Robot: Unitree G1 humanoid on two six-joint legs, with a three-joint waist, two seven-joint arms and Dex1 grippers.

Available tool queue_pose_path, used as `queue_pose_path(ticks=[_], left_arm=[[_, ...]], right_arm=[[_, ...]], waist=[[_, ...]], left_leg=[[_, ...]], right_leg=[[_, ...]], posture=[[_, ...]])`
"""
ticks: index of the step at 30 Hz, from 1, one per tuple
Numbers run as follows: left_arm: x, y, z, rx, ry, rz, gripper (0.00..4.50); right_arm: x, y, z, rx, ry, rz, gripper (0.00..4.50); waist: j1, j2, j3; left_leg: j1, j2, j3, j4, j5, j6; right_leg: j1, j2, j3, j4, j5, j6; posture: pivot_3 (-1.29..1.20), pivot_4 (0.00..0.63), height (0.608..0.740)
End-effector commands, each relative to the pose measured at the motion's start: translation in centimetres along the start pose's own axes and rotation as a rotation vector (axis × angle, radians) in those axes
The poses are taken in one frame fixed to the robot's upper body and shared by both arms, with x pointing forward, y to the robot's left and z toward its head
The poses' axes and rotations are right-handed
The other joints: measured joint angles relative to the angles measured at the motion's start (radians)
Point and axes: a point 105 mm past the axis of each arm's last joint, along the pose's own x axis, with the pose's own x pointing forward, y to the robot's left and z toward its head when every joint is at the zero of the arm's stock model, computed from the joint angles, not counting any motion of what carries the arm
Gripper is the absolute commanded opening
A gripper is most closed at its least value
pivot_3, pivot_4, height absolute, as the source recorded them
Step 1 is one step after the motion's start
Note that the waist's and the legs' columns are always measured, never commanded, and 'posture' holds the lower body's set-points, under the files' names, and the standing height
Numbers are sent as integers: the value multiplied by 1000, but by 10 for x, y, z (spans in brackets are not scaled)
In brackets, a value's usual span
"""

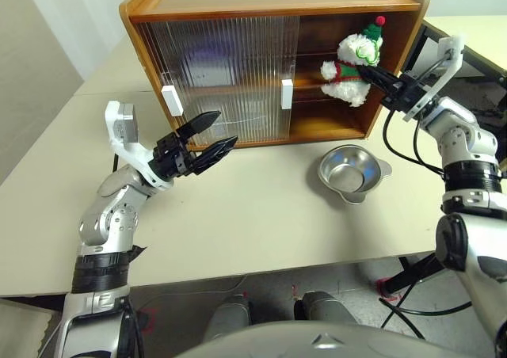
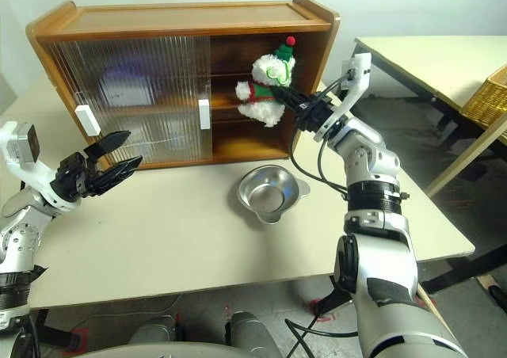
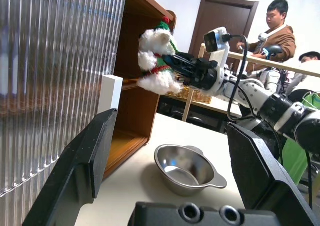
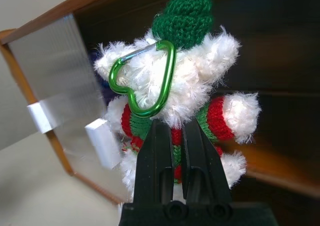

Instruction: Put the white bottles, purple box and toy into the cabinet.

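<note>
The toy point(image 1: 348, 70) hangs in the air at the open right end of the cabinet point(image 1: 269, 1), level with the middle shelf, pinched at the scarf by the right hand point(image 1: 372, 74), whose two black fingers are clamped together on it.

The grip is thin: the fingers catch mostly plush and knitted scarf, so the soft body could slip out or sag if the arm swings. The toy also sits close to the shelf's front edge and to the cabinet's right wall at about 3 o'clock of it; a low or wide entry could snag its arm or hat, and the green carabiner point(image 4: 145, 81) on its back could catch on the edge.

The left hand point(image 1: 206, 136) hovers over the bench point(image 1: 261, 215) at about 8 o'clock of the cabinet, fingers apart and empty, near the white door handle point(image 1: 172, 100).

The toy is fluffy and compressible. The cabinet is hard, glossy wood with ribbed translucent doors. The steel bowl point(image 1: 352, 172), round, shiny and two-eared, rests on the bench at 6 o'clock of the toy.
</note>
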Motion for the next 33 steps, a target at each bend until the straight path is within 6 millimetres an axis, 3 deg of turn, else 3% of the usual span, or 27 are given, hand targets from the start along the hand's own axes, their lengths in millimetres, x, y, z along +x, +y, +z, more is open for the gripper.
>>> queue_pose_path(ticks=[1,13,33], left_arm=[[-3,-2,4,23,-2,11,4500],[-4,-3,4,27,-6,23,4500],[-7,-5,6,37,-16,51,4500]], right_arm=[[15,2,-1,-29,11,17,17],[38,0,8,-74,-24,-20,17],[62,-11,-17,-192,201,-223,17]], waist=[[-1,0,0],[11,1,0],[18,1,1]], left_leg=[[0,0,0,0,0,0],[0,0,0,1,0,0],[0,1,-1,0,-1,-1]], right_leg=[[0,0,0,0,0,0],[0,0,0,0,2,-3],[0,0,0,0,3,-5]], posture=[[-9,0,740],[15,0,740],[55,0,740]])
